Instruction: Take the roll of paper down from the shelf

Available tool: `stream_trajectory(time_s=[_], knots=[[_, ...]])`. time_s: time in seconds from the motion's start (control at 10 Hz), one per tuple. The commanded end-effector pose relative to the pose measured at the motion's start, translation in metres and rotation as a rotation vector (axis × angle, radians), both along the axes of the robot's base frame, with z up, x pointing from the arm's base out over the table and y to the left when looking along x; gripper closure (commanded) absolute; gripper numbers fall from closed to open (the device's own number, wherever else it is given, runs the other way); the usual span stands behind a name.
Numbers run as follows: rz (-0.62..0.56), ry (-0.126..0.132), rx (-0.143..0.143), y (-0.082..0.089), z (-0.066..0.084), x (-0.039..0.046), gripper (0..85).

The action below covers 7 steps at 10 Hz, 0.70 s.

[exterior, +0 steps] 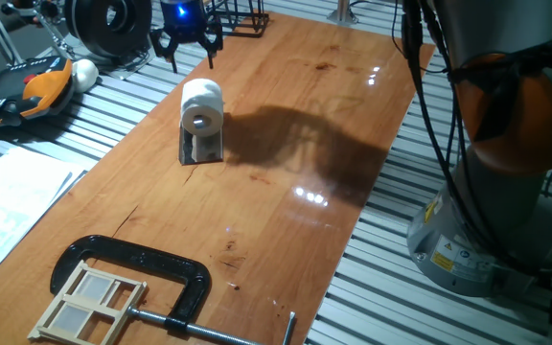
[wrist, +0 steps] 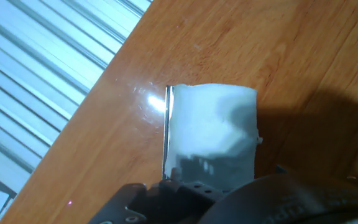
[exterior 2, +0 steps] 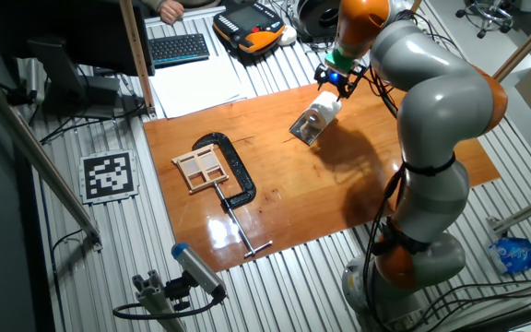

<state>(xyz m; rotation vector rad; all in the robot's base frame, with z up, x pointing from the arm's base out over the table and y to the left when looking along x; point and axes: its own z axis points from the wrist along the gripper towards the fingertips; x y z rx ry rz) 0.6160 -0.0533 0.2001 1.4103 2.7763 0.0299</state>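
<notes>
Wooden bench: near its far edge the roll of paper (exterior: 201, 105) sits on the shelf (exterior: 202, 146), directly under the gripper (exterior: 187, 45), core axis horizontal; jaws spread, holding nothing.

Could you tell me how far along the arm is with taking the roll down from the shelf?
Done: the gripper has arrived above the roll of paper. In hand: the approach, with the fingers spread and not touching the roll. Left: grasping the roll, which sits on the shelf, lifting it off and setting it down.
</notes>
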Motion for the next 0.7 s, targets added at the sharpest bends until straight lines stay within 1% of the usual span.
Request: stream_trajectory(time_s=[0.0, 0.2, 0.4, 0.6], knots=[[-0.012, -0.007, 0.002, 0.000, -0.005, 0.0008, 17.0], [-0.031, -0.011, 0.017, -0.001, -0.013, 0.0024, 17.0], [-0.038, -0.017, 0.023, -0.001, -0.020, 0.0077, 17.0], [-0.040, -0.009, 0.023, -0.002, -0.023, 0.0099, 17.0]])
